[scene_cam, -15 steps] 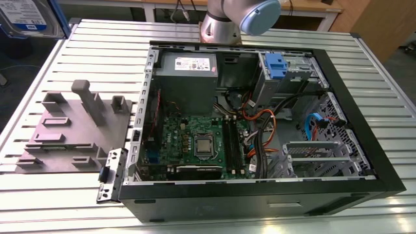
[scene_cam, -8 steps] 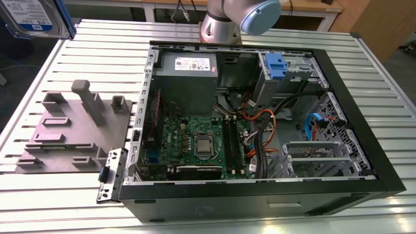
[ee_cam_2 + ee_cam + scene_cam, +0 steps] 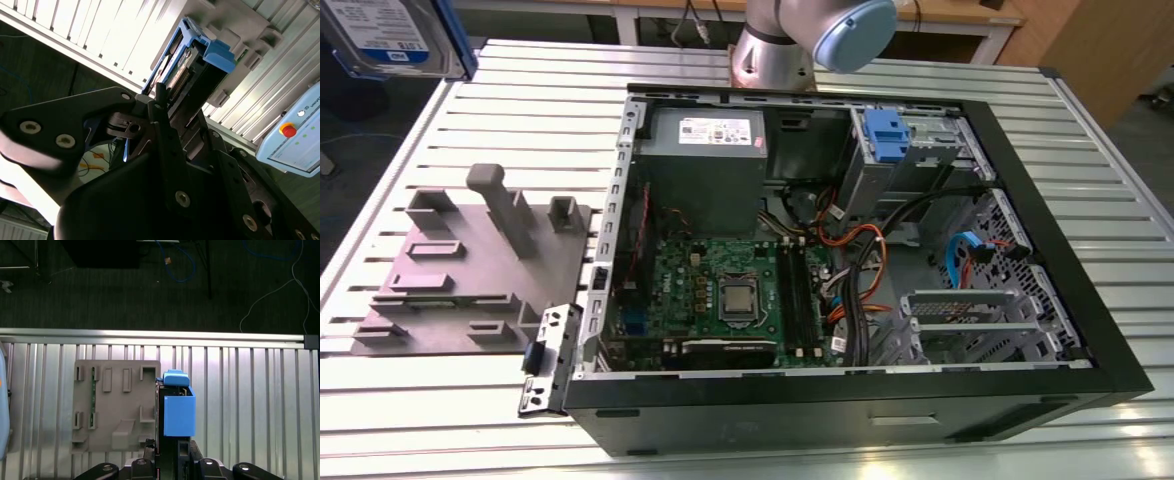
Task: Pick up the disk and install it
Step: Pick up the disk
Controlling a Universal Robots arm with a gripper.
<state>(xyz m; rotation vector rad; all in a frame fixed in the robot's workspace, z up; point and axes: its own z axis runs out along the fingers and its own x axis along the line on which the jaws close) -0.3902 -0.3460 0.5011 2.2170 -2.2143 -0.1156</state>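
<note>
Spanning the scene, the slatted metal worktop (image 3: 1101, 130) carries an open computer case (image 3: 854, 398) lying on its side, its mainboard, cables and drive cages exposed. Beside the case, towards the exterior view's left, sits a grey moulded fixture (image 3: 467, 285) with slots and upright posts. No drive rests in those slots.

The disk (image 3: 390, 35) is off the worktop. In the exterior view it hangs in the upper corner on the exterior view's left, well apart from the case, with its white-and-blue label and a blue side rail showing. In the first wrist view the disk (image 3: 179, 415) appears edge-on, its blue rail facing the camera, with the grey fixture and the bare slats far below it.

The gripper (image 3: 167, 449) holds it. In both wrist views the black fingers (image 3: 164, 127) are clenched on the drive's body, one on each side, with the blue rail end sticking out past them.

Judging by this, the pick-up is done and the carry is under way. The install is left: the disk is nowhere near the case's cages, and the blue clip on its grey cage (image 3: 887, 135) stands untouched.
</note>
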